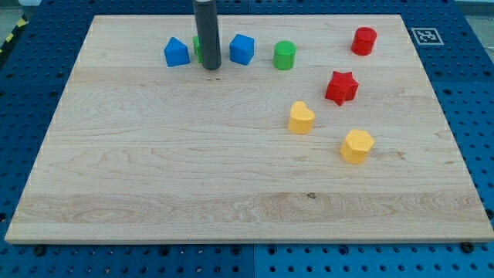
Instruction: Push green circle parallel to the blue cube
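Observation:
The green circle [285, 55] stands near the view's top, just right of the blue cube [241, 49]. My tip [211, 66] rests on the board left of the blue cube, between it and a second blue block [177, 52] with a peaked top. A sliver of another green block [197, 49] shows at the rod's left edge; the rod hides most of it, and its shape cannot be made out. The tip is well left of the green circle, with the blue cube between them.
A red cylinder-like block [364, 40] sits at the top right. A red star [341, 87] lies below it. A yellow heart [301, 118] and a yellow hexagon-like block [356, 146] lie right of centre. The wooden board [154, 177] sits on a blue pegboard.

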Action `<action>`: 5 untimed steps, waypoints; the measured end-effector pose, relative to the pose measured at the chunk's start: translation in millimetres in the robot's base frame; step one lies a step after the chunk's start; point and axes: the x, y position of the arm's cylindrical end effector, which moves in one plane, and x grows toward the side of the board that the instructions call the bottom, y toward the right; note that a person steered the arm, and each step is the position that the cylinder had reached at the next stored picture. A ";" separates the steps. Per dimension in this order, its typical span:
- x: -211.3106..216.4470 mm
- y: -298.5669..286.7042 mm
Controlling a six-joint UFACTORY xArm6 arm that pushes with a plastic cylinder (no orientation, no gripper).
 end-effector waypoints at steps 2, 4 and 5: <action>2.3 52.1; 7.8 102.8; 11.0 122.0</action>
